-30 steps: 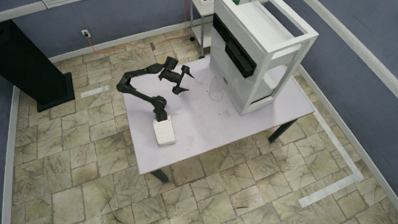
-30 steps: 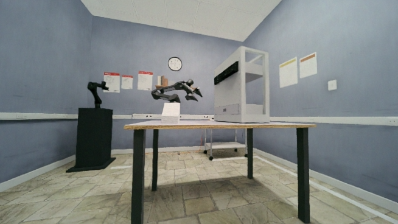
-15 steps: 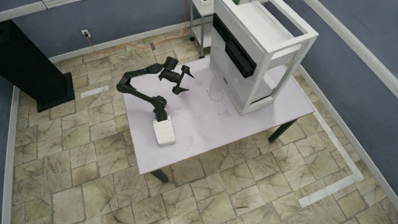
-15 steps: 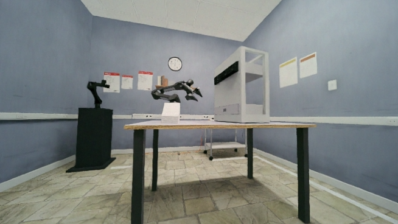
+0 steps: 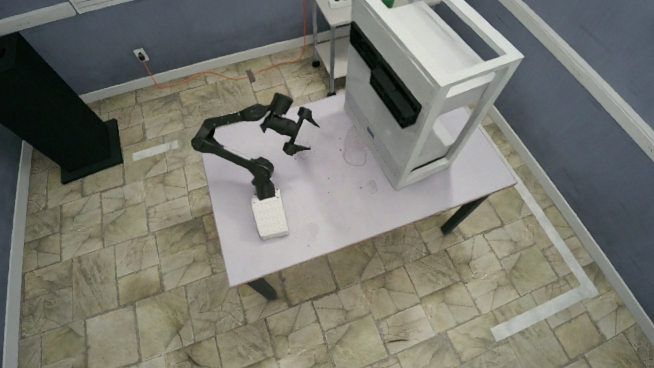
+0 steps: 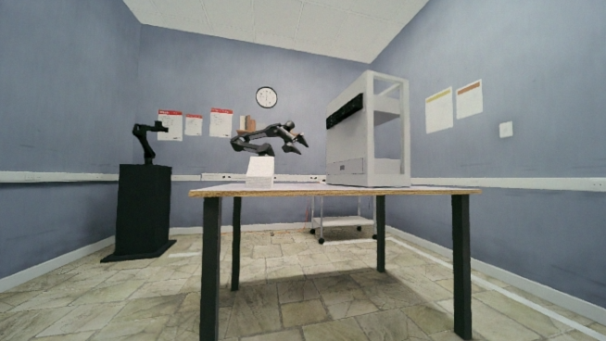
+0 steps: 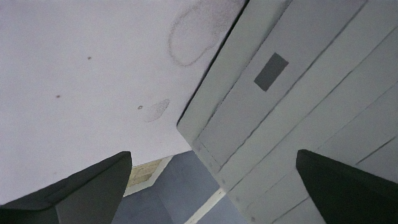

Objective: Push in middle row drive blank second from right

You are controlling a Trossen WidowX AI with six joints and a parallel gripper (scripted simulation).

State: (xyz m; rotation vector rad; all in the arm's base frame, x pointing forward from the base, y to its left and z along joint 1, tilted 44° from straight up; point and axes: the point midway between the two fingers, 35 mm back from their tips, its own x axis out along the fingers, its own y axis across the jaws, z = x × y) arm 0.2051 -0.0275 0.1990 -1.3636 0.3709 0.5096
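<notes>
Claw [image 5: 302,132] is hanging wide open with nothing between the fingers, above the middle of the desk [image 5: 350,220] toward its far edge, well apart from the rack [image 5: 430,100].

I am pointing it toward the rack front. The wrist view is showing only the lower white panels and a small grey label [image 7: 271,71], so I am aiming too low for the blanks.

Rack is standing at the desk's far right corner, its base close to the right edge. That leaves little margin if it slides, and it is not fastened.

Drive blanks [image 5: 387,85] are forming a dark band high on the rack face. From the top view I cannot separate the middle-row blank, second from right, from its neighbours.

Judgement: approach step only, no contact yet. Spread fingers are a poor tool for one narrow blank; I am expecting to need them together, or one tip alone, to avoid touching neighbours.

Risk: the target sits high, so a hard push could tip or shove the rack. A slow, level push is called for.
</notes>
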